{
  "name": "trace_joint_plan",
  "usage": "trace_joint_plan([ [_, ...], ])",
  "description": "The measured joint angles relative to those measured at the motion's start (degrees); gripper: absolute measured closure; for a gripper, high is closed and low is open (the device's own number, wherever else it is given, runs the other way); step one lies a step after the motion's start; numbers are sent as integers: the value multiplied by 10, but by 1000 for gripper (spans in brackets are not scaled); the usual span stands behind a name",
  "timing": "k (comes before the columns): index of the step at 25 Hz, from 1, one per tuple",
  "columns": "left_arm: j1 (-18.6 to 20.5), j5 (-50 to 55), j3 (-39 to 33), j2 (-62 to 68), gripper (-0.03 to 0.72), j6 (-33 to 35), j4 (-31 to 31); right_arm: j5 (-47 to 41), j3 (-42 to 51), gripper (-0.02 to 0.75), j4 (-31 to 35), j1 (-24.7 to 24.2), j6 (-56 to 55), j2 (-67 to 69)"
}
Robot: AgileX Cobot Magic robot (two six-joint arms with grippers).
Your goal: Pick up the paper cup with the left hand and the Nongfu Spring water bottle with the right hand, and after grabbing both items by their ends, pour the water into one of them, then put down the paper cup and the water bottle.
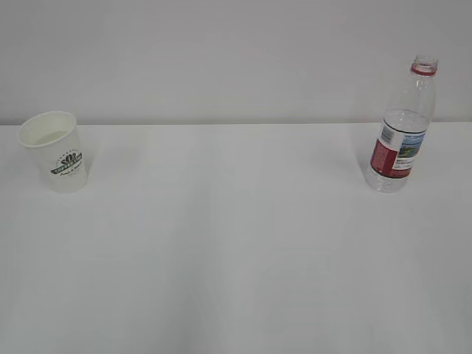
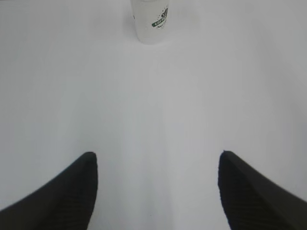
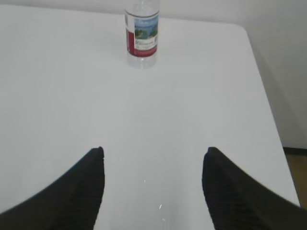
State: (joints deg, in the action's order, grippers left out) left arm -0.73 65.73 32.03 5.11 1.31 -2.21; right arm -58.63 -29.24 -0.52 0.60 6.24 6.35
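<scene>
I am seeing the paper cup [image 1: 54, 151] standing upright at left and the Nongfu Spring water bottle [image 1: 403, 127], capless, holding water [image 1: 392, 181], at right on the counter [image 1: 236, 251], both tools, left [image 2: 156, 184] and right [image 3: 152, 184], hanging released, grasping nothing.

paper cup [image 2: 151, 21] rim cut by top edge | water bottle [image 3: 142, 33] neck cut off | cup logo text illegible
</scene>
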Motion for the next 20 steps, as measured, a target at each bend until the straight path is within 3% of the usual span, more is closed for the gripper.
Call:
trace_joint_plan([
  [7, 0, 4, -6, 0, 120, 0, 0, -86, -1, 255, 13, 0, 0, -9],
  [20, 0, -21, -19, 0, 154, 0, -2, -77, 6, 255, 1, 0, -21, -53],
])
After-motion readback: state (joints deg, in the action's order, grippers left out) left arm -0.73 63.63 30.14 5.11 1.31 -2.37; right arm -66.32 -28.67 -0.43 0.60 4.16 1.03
